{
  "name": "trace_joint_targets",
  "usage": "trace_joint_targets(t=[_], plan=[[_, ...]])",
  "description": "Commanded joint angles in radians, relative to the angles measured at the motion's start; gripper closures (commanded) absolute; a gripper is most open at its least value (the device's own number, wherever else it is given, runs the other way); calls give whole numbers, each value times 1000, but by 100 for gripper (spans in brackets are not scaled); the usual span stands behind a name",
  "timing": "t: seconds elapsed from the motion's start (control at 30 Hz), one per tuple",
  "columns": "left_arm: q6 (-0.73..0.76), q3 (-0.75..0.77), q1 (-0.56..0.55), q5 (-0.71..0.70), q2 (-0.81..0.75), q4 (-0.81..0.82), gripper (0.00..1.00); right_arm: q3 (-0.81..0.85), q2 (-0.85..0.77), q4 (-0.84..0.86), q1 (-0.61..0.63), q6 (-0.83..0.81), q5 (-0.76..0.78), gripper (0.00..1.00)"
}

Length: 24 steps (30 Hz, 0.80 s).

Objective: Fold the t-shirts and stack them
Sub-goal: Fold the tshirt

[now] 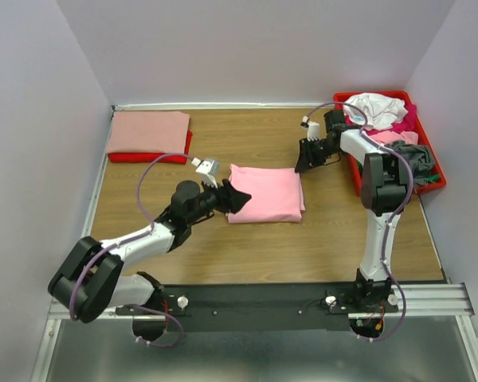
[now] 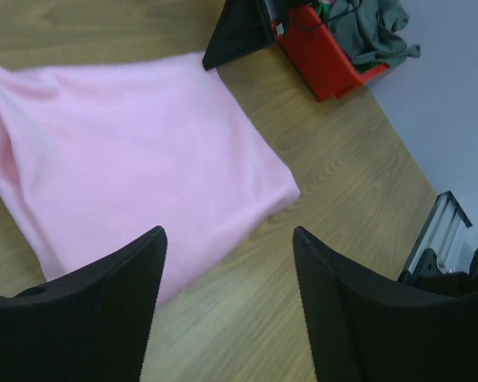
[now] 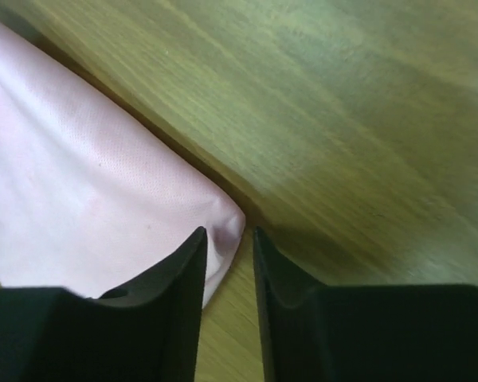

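A folded light pink t-shirt (image 1: 267, 193) (image 2: 135, 151) (image 3: 88, 199) lies flat in the middle of the table. My left gripper (image 1: 237, 196) (image 2: 227, 232) is open at its near left edge, one finger over the cloth and bare wood between the fingers. My right gripper (image 1: 307, 163) (image 3: 229, 231) hovers at the shirt's far right corner. Its jaws stand a narrow gap apart, with the corner at the tips and wood showing through. A salmon folded t-shirt (image 1: 147, 131) sits on a red one (image 1: 147, 157) at the far left.
A red tray (image 1: 358, 179) (image 2: 323, 60) at the far right holds loose shirts: white (image 1: 376, 107), magenta (image 1: 404, 121), pink (image 1: 398, 137) and grey (image 1: 422, 159) (image 2: 374, 28). Walls close the table on the left, back and right.
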Motion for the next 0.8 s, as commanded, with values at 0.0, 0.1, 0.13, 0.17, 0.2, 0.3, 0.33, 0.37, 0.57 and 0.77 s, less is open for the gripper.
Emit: trace_joint_targets(t=[0.0,0.1,0.13,0.17,0.2,0.3,0.33,0.37,0.57,0.77], plan=[[15,160,43,89,108,41,33,38,-87,-3,3,-82,105,61],[1,254,77,154,244,21,45,-12,-224,-1,2,-122,113,56],[-4,314,85,173,278,7,48,-82,-256,-1,2,-152,73,56],[-7,335,89,201,347,5,55,-121,-309,-3,0,-161,-47,56],[-8,355,100,213,379,4,58,-161,-325,-3,2,-166,-117,59],[-7,426,115,264,485,4,68,-282,-313,-79,12,-274,-366,70],[-4,437,120,277,527,4,69,-293,-293,-154,26,-313,-415,73],[-1,447,122,290,547,4,74,-301,-276,-196,31,-354,-429,76],[16,518,145,325,668,-10,76,-283,-154,-411,40,-556,-486,86],[10,543,172,316,749,-18,77,-325,-124,-437,43,-586,-428,87]])
